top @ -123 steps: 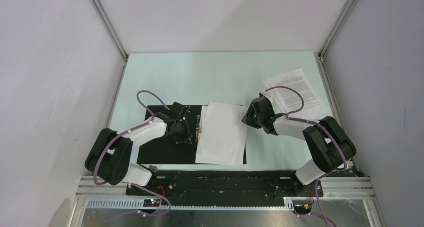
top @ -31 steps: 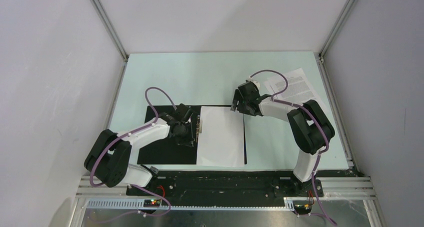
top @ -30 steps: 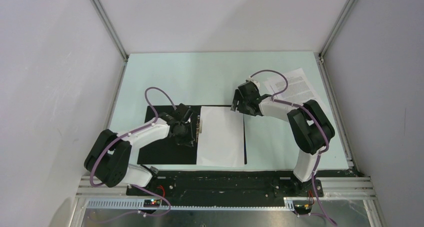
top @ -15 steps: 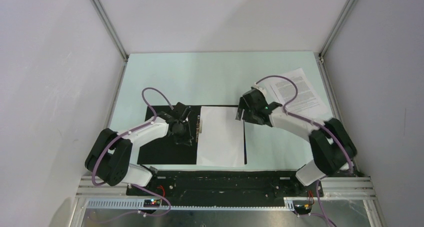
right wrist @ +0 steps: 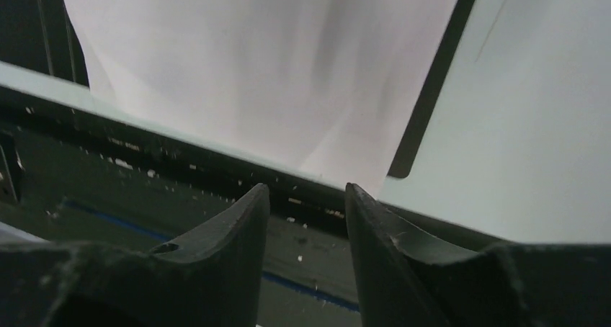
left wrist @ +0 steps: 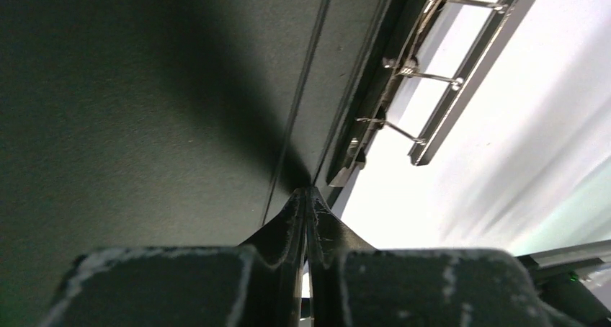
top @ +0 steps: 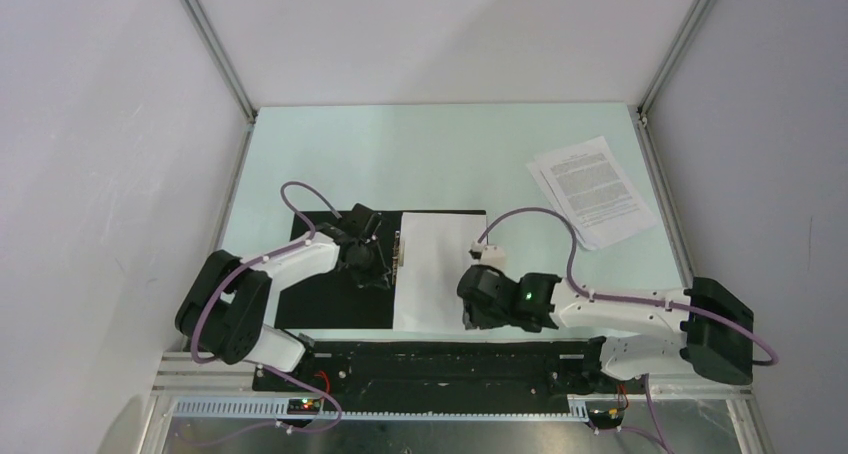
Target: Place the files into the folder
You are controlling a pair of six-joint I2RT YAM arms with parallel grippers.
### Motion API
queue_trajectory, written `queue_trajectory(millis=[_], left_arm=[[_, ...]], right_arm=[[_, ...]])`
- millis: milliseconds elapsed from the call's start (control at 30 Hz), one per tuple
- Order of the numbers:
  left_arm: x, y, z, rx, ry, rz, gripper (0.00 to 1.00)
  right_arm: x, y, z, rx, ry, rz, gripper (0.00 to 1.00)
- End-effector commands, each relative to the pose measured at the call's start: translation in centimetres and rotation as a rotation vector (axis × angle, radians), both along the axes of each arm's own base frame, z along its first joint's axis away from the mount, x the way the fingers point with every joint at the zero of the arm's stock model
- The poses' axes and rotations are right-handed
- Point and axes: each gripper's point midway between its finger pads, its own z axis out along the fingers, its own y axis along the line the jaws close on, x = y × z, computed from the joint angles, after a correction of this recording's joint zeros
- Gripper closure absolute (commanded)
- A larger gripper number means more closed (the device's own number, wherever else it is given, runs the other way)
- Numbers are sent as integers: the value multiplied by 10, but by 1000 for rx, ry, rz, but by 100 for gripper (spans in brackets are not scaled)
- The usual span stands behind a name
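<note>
The folder (top: 320,304) lies open on the table, black inside up. Blank white files (top: 440,269) cover its right half beside a metal clip (top: 398,249) along the spine. The printed files (top: 592,189) lie apart at the far right. My left gripper (top: 375,274) is shut, its tips pressed on the folder's black left half (left wrist: 144,89) close to the clip (left wrist: 432,75). My right gripper (top: 470,314) hovers over the blank sheets' near edge (right wrist: 266,60). Its fingers (right wrist: 256,201) stand apart with nothing between them.
A black base rail (top: 430,359) runs along the table's near edge, right under my right gripper (right wrist: 304,194). Grey enclosure walls and metal posts (top: 215,49) close in the left, right and back. The pale green table (top: 420,154) stretches behind the folder.
My right arm swung from the folder's far right corner down to the blank sheets' near edge, and its jaws widened. The left gripper stayed pressed on the folder.
</note>
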Motion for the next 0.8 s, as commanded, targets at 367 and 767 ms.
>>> queue_trajectory(millis=[367,767], left_arm=[[-2,-3,-21,-19,39,55,94],[-4,-2,-23,-22,43,45,94]], right_arm=[[-33,29,-34,-60,46,66,67],[-14,25,-45,-89,18,-2,67]])
